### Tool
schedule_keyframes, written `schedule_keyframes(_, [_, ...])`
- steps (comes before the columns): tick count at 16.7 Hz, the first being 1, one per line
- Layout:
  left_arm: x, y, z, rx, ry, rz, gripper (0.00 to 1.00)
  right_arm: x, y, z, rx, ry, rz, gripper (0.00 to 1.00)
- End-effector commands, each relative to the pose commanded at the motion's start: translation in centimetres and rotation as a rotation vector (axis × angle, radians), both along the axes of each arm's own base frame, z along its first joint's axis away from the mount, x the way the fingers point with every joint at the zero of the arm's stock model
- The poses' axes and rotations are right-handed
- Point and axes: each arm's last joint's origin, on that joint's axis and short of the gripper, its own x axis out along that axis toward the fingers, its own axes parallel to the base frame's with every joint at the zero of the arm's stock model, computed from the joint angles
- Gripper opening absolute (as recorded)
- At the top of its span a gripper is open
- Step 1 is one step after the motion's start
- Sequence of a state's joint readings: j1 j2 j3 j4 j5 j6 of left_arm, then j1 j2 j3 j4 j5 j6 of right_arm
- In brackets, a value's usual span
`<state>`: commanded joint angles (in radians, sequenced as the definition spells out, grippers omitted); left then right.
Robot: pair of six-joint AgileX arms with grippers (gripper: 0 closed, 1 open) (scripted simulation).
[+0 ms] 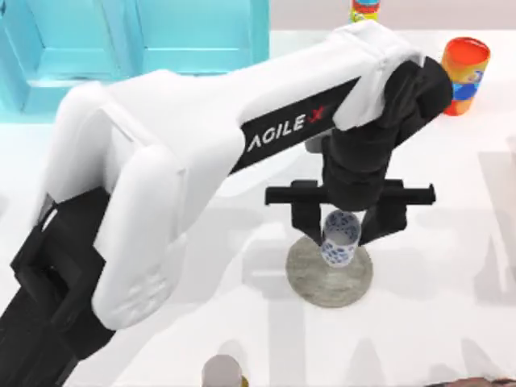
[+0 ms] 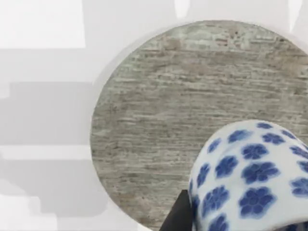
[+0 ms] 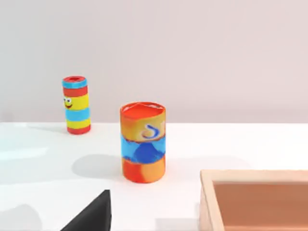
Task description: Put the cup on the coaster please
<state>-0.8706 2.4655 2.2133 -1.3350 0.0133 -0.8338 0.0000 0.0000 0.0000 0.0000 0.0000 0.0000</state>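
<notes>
A white AgileX left arm is reaching across a white counter [image 1: 451, 266] from the left. Its black left gripper [image 1: 342, 227] is pointing down, with its fingers [image 1: 305, 218] clasping a small white cup [image 1: 340, 238] patterned with blue flowers. The cup is sitting upright over a round grey stone-look coaster [image 1: 329, 270], near its far edge; whether it is touching the coaster is unclear. An orange-and-blue can [image 1: 463, 75] is standing at the far right. The right arm's fingers cannot be judged.
</notes>
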Motion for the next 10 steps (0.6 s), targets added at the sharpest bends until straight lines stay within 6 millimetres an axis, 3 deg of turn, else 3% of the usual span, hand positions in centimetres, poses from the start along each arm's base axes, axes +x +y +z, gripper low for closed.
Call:
schedule_keyframes(3, [0.0,0.22,-1.77,-0.001,-0.009,0.005,0.0,0.0,0.0,0.0,0.0,0.0,0.0,1.0])
schedule_keyframes(7, [-0.03,0.22,-1.88,-0.001,-0.012,0.004,0.0,0.0,0.0,0.0,0.0,0.0,0.0,1.0])
schedule_keyframes(10, [-0.03,0.22,-1.88,-0.001,-0.012,0.004,0.23,0.0,0.0,0.0,0.0,0.0,0.0,1.0])
